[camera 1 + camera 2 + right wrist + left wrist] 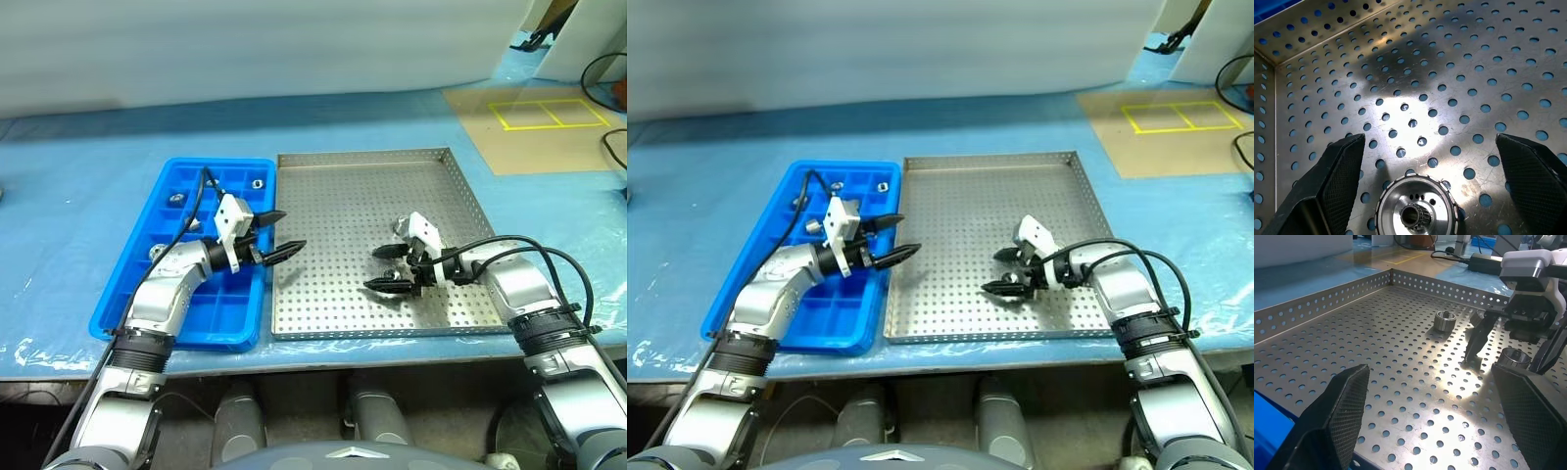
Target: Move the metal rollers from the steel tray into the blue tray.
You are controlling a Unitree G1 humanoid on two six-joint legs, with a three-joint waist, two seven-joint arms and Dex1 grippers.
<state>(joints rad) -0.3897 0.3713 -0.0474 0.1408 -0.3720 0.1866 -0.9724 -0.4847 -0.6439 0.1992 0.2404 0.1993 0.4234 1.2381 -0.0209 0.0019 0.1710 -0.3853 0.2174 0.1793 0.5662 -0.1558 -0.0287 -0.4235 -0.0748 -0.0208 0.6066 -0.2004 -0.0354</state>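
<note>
One roller (pixel 1417 208) lay flat on the steel tray (pixel 343 186), hole up, between the wide-spread fingers of the right gripper (pixel 389 268) and not yet touched. A second roller (pixel 1444 320) stood farther back, at about one o'clock from the first as the head camera saw it. Several more rollers (pixel 835 183) already sat in the cells of the blue tray (pixel 176 181), which lay edge to edge with the steel tray at its nine o'clock. The left gripper (pixel 277 233) hung over the seam between the trays, its fingers apart and empty.

To do the pick well, I judge the right gripper should sink until its fingers bracket the roller's round wall, then close squarely so the smooth part does not squirt sideways on the metal.

Both trays rested on a blue sheet over the table (pixel 78 206); at one o'clock was a tan board with yellow tape (pixel 549 116)
</note>
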